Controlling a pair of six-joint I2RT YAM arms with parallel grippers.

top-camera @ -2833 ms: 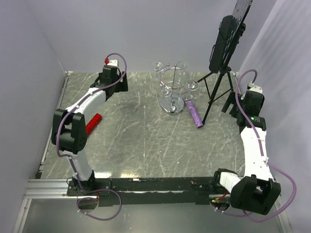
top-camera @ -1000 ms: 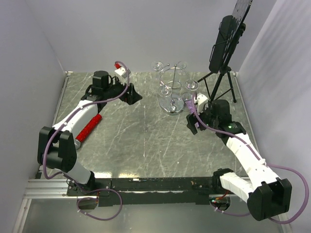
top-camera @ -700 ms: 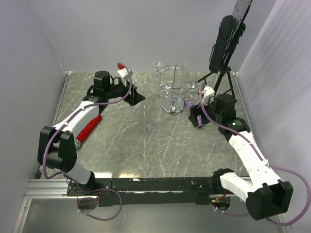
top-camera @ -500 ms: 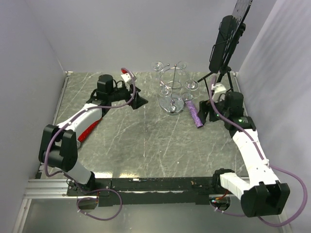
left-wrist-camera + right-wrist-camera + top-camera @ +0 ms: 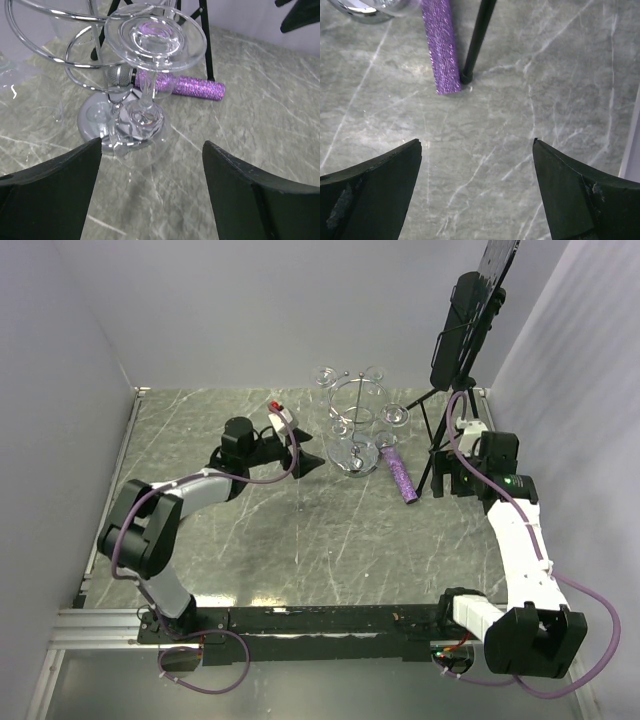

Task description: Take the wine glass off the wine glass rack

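The wine glass rack [image 5: 355, 410] is a chrome wire stand with a shiny disc base [image 5: 95, 125], at the table's back middle. Several clear glasses hang upside down from its loops. In the left wrist view the nearest wine glass [image 5: 147, 85] hangs foot up, its bowl just ahead of my fingertips. My left gripper [image 5: 313, 456] [image 5: 151, 145] is open beside the rack's left side, touching nothing. My right gripper [image 5: 448, 480] [image 5: 476, 142] is open over bare table, by the tripod's legs.
A purple glitter tube [image 5: 400, 475] [image 5: 440, 45] lies right of the rack's base. A tall black tripod stand [image 5: 455, 390] with a panel rises at the back right; one leg's foot [image 5: 466, 77] rests by the tube. Walls close in the table on three sides.
My left arm has stretched right, bringing its gripper up to the rack. My right arm has drawn back right, away from the purple tube, to the tripod's legs.
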